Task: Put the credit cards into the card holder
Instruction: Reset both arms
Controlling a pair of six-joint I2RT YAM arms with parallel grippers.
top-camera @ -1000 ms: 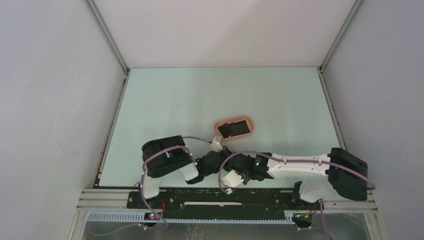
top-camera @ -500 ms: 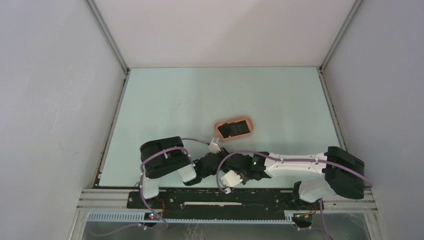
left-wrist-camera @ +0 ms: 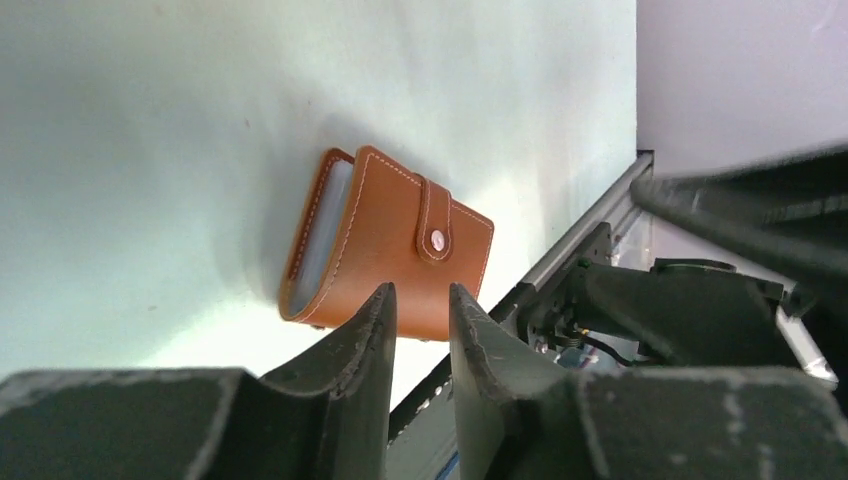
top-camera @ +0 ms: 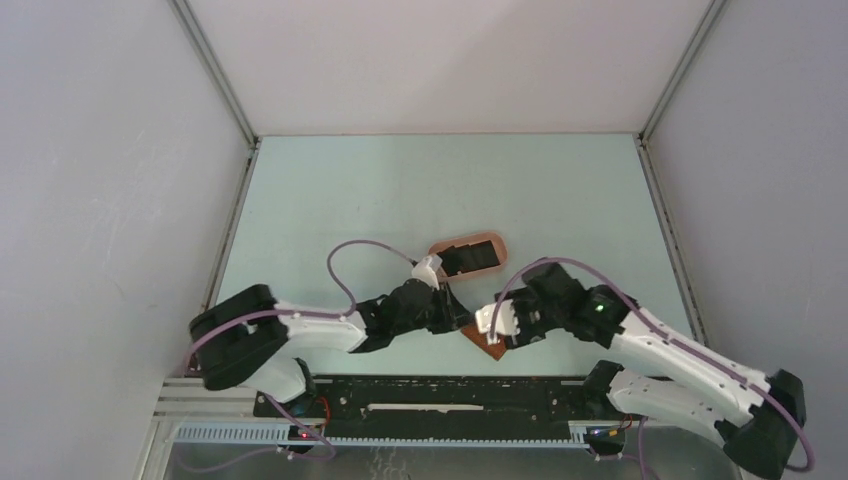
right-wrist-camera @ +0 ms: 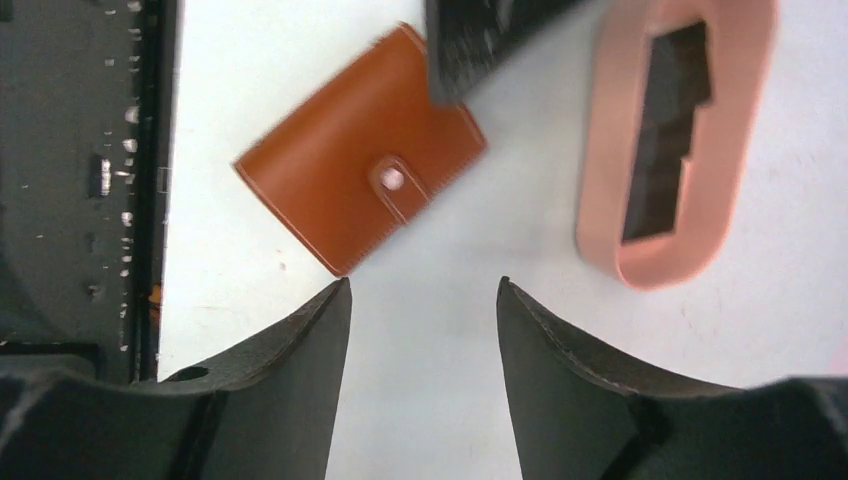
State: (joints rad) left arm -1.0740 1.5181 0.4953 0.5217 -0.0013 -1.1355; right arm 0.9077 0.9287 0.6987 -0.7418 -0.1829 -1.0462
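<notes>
Currently both arms reach inward over the near middle of the table [top-camera: 400,190], and your two wrists almost meet.

Wallet [left-wrist-camera: 390,245]: it lies flat on the table, folded shut, with the tab [left-wrist-camera: 437,222] snapped down on its stud. It sits close to the front rail [right-wrist-camera: 80,180]. From above you see only one brown corner of it, poking out under the right gripper [top-camera: 492,330].

Cards [right-wrist-camera: 665,130]: a black, unevenly stacked pile lies inside the pink tray [right-wrist-camera: 600,200]. The tray sits near the wallet but apart from it, on the side away from the rail. You cannot tell how many cards there are, and only black shows.

Left gripper [left-wrist-camera: 420,295]: the jaws are parted by a narrow gap with nothing between them. The tips are low at the wallet's near edge; they do not touch the leather.

Right gripper: the jaws are spread wide and hold nothing. Bare table shows between them, with the wallet ahead on one side and the tray on the other.

In your way:
- In the right wrist view, the left gripper hangs blurred over the wallet's corner nearest the tray.
- From above, both grippers crowd over the wallet and hide most of it.
- The left arm's purple cable [top-camera: 365,242] loops above the table beside the tray.
</notes>
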